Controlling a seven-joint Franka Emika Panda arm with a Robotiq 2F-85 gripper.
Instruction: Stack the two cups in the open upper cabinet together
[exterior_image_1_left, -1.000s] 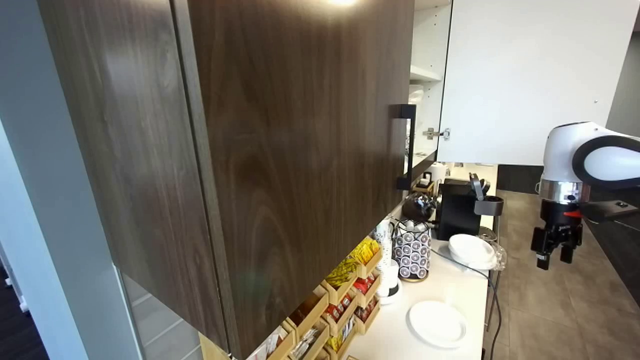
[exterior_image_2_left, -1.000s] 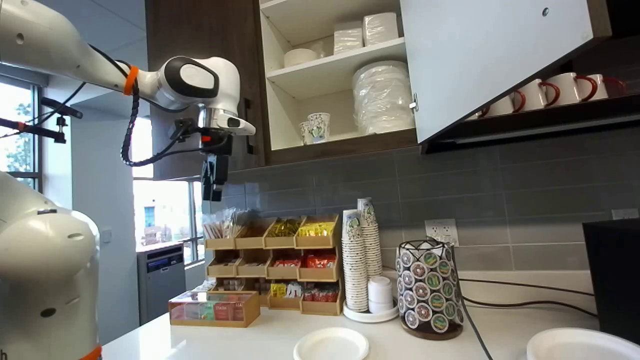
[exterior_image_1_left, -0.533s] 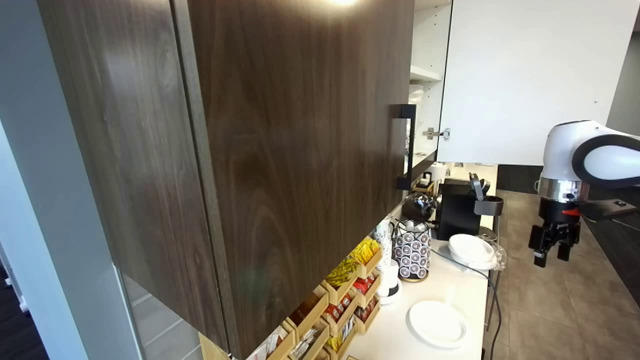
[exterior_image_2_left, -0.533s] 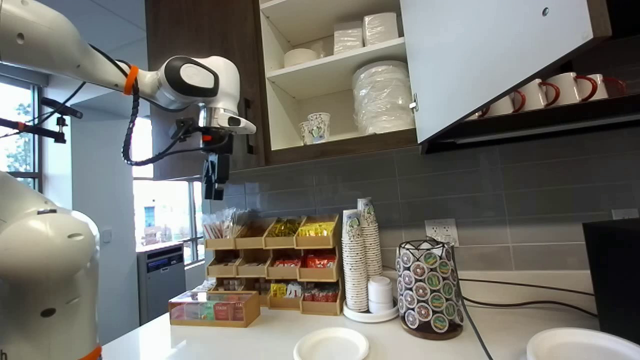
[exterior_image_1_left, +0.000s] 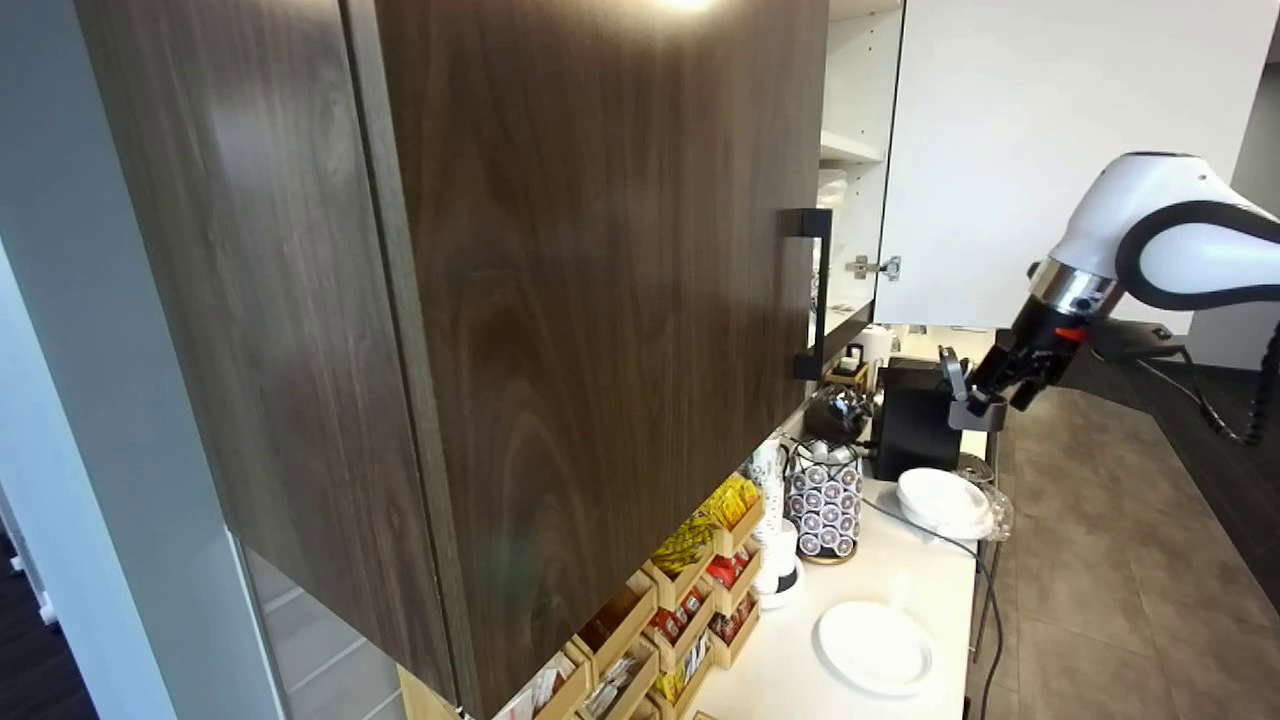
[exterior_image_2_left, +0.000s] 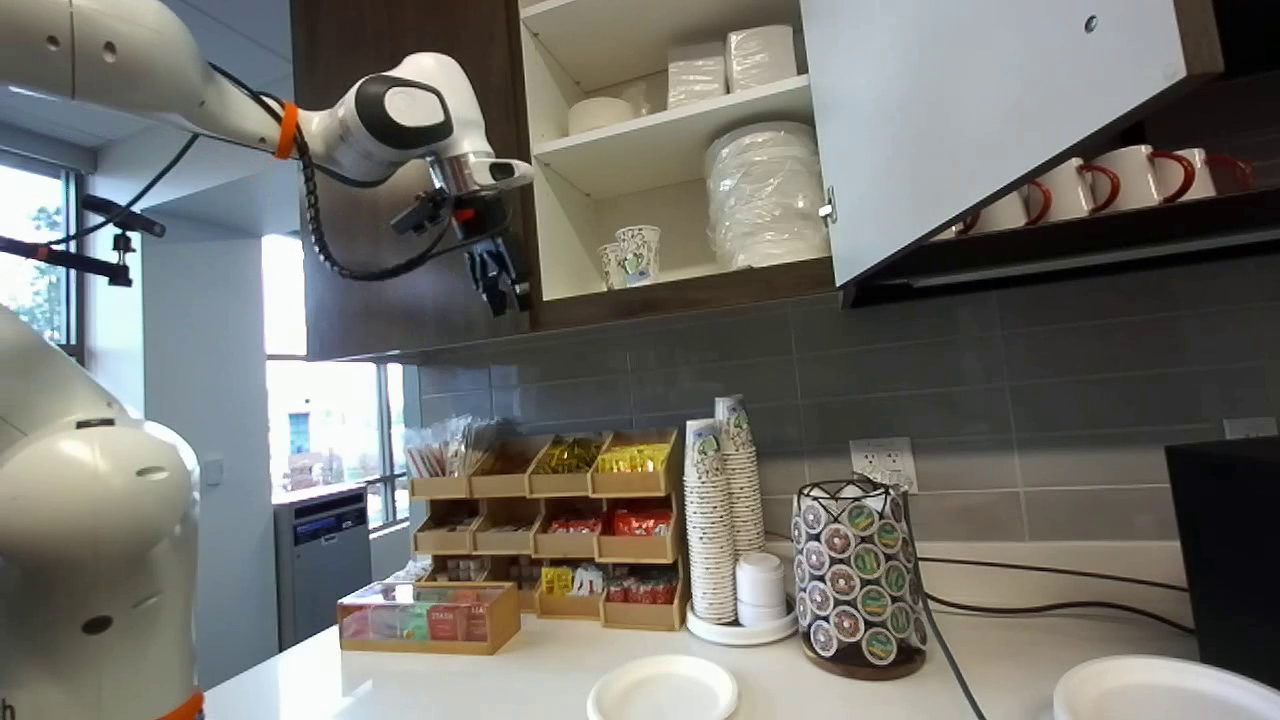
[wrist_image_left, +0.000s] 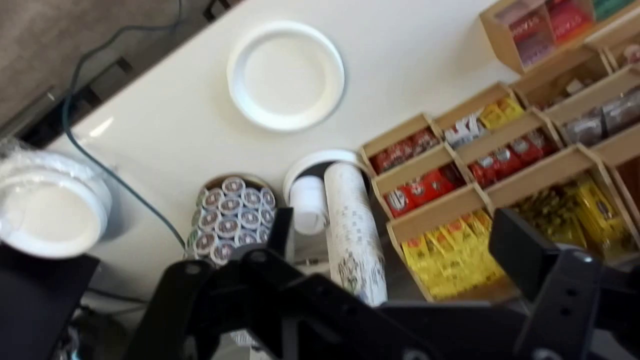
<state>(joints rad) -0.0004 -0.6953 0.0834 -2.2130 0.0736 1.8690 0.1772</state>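
In an exterior view, the upper cabinet (exterior_image_1_left: 600, 300) has a dark wood-grain front and 1 black bar handle (exterior_image_1_left: 823, 295); the pincer (exterior_image_1_left: 1000, 402) slants downward, its 2 fingers apart. A white plate (exterior_image_1_left: 876, 648) lies flat on the table (exterior_image_1_left: 780, 650).

In an exterior view, two cups (exterior_image_2_left: 639, 257), perhaps touching, stand in the upper cabinet (exterior_image_2_left: 690, 294), left of stacked dishes (exterior_image_2_left: 765, 195).
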